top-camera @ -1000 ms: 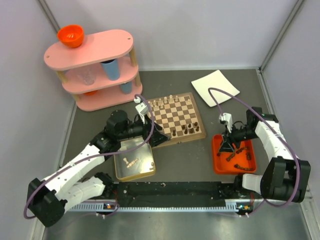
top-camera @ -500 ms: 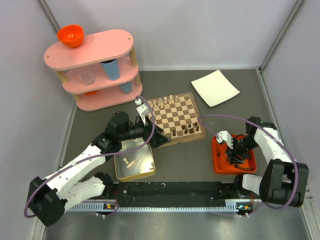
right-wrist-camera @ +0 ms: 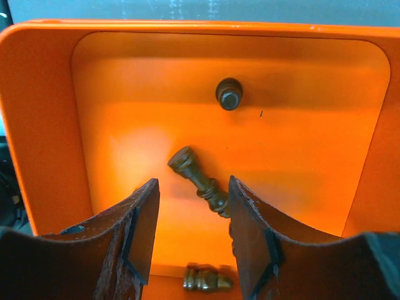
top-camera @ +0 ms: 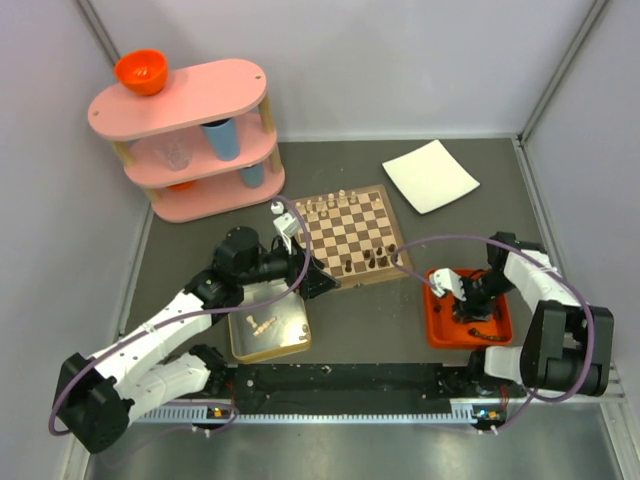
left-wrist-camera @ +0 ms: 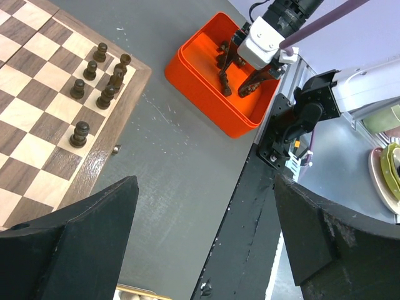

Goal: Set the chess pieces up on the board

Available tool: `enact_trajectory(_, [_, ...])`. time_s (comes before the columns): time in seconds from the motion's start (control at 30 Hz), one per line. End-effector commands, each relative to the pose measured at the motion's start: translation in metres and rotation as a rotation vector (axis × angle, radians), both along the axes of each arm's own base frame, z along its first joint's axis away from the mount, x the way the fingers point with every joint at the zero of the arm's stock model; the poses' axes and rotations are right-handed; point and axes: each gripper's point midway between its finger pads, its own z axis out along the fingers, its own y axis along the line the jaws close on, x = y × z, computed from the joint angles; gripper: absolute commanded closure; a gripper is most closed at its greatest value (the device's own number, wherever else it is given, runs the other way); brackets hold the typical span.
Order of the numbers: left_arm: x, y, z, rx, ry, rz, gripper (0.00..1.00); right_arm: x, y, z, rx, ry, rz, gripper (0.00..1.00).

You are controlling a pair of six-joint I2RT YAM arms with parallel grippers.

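We find the right tool [right-wrist-camera: 192, 187] part-open astride a toppled dark chess piece [right-wrist-camera: 186, 162] in the orange tray [right-wrist-camera: 37, 112]; we judge it light, rigid, roll-prone, best pinched across its stem.

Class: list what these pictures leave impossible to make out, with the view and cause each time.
- Right wrist: lying dark chessman's lower end, behind a finger.
- Top: orange tray's contents, under the right gripper.
- Left wrist: most of the board, cut by the frame.
- Top: pale pieces in the tin, too small.
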Motion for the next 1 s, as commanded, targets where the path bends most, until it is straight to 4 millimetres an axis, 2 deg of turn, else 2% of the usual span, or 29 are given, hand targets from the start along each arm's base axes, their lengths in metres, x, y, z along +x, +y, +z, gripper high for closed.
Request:
enact_trajectory(0.0, [0.003,-0.002,0.018,-0.05,-0.06,0.007,0.06,0.01,0.004,-0.008,-0.007,-0.033,0.067,0.53])
enact_trajectory(0.17, [0.003,-0.001,0.016,-0.045,-0.056,0.012,0.06,0.007,0.001,-0.023,-0.069,-0.02,0.119,0.55])
enact_trajectory(0.3, [0.002,-0.001,0.016,-0.047,-0.052,0.017,0.06,0.006,0.004,-0.026,-0.07,-0.015,0.13,0.57])
enact_trajectory(0.47, [0.003,0.0,0.018,-0.051,-0.053,0.023,0.06,0.006,0.009,-0.027,-0.055,-0.003,0.11,0.73])
enact_trajectory(0.5, [0.002,0.0,0.02,-0.056,-0.053,0.023,0.06,0.006,0.009,-0.026,-0.054,0.005,0.085,0.81])
enact_trajectory(0.6, [0.002,0.0,0.024,-0.063,-0.056,0.024,0.06,0.01,0.011,-0.021,-0.05,0.007,0.017,0.93])
enact_trajectory(0.7, [0.002,-0.001,0.026,-0.069,-0.054,0.019,0.06,0.018,0.012,-0.007,-0.028,-0.007,-0.089,0.97])
enact_trajectory(0.73, [0.001,-0.002,0.028,-0.075,-0.056,0.015,0.06,0.015,0.013,-0.001,-0.015,0.01,-0.116,0.97])
enact_trajectory(0.77, [0.001,-0.003,0.029,-0.078,-0.054,0.009,0.06,0.022,0.014,0.01,0.003,-0.01,-0.145,0.97])
enact_trajectory(0.9, [-0.001,-0.008,0.037,-0.112,-0.057,-0.016,0.05,0.022,0.031,0.052,0.143,0.055,-0.326,0.98])
enact_trajectory(0.93, [-0.002,-0.011,0.036,-0.115,-0.051,-0.023,0.05,0.03,0.032,0.066,0.177,0.038,-0.365,0.98])
enact_trajectory(0.97, [-0.002,-0.013,0.038,-0.124,-0.045,-0.026,0.05,0.026,0.038,0.079,0.212,0.076,-0.43,0.98])
